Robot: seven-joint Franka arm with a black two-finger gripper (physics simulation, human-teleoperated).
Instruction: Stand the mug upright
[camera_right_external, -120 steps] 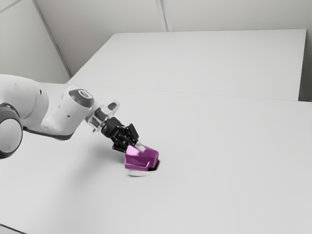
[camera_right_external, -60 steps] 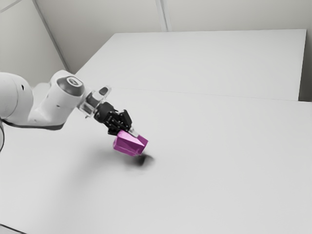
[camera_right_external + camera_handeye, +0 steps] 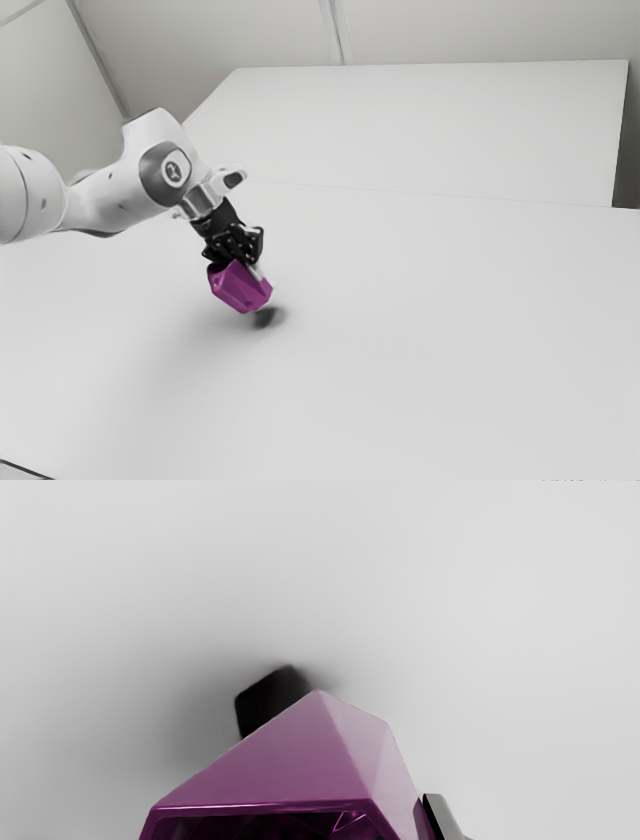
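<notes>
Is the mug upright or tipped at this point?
Tipped: in the exterior view the mug slants in the gripper, lifted clear of the table, with its dark shadow below.

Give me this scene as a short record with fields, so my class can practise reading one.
object: purple faceted mug
mug pose: tilted, not yet upright
mug opening: toward the wrist camera
gripper: black, two-finger, shut on the mug
surface: pale, plain table
shadow: dark patch on the table beside the mug's lower end
table contact: cannot tell
task status: unfinished
</notes>
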